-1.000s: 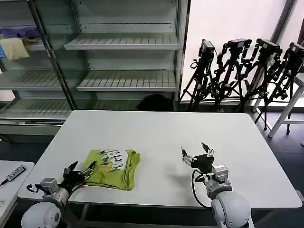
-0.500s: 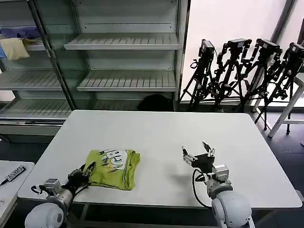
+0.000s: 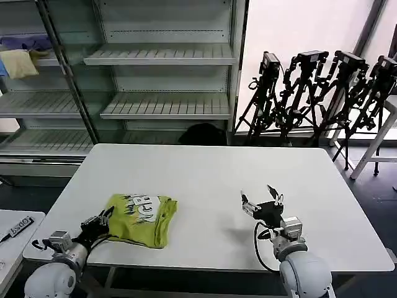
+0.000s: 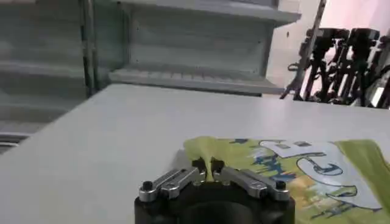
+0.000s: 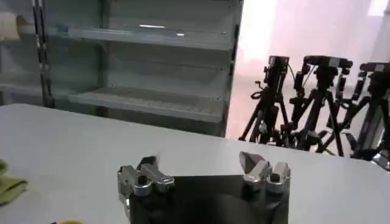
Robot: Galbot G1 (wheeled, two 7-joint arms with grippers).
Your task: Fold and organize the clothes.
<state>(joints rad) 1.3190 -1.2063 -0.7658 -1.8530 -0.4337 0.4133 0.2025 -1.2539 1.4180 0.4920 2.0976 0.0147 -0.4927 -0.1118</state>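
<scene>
The clothes, a folded lime yellow-green T-shirt [image 3: 140, 217] with a white-and-black print facing up, lies on the white table [image 3: 205, 174] near its front left corner. My left gripper [image 3: 98, 223] is at the shirt's near left edge, shut on a pinch of the fabric; in the left wrist view the gripper [image 4: 206, 165] shows its tips closed on the yellow cloth [image 4: 286, 170]. Over the table's front right part my right gripper [image 3: 263, 203] stands open and holds nothing; the right wrist view also has this gripper [image 5: 201, 167], jaws wide apart.
Metal shelving [image 3: 161, 81] stands behind the table, with a pale yellow cloth [image 3: 18, 62] and a blue-purple cloth [image 3: 25, 41] on its upper left shelf. Black tripods [image 3: 316, 93] lean at the back right. A small side table [image 3: 15, 230] sits at the left.
The left gripper closed on the shirt's near left edge and drew it a little to the left. The right gripper barely moved.
</scene>
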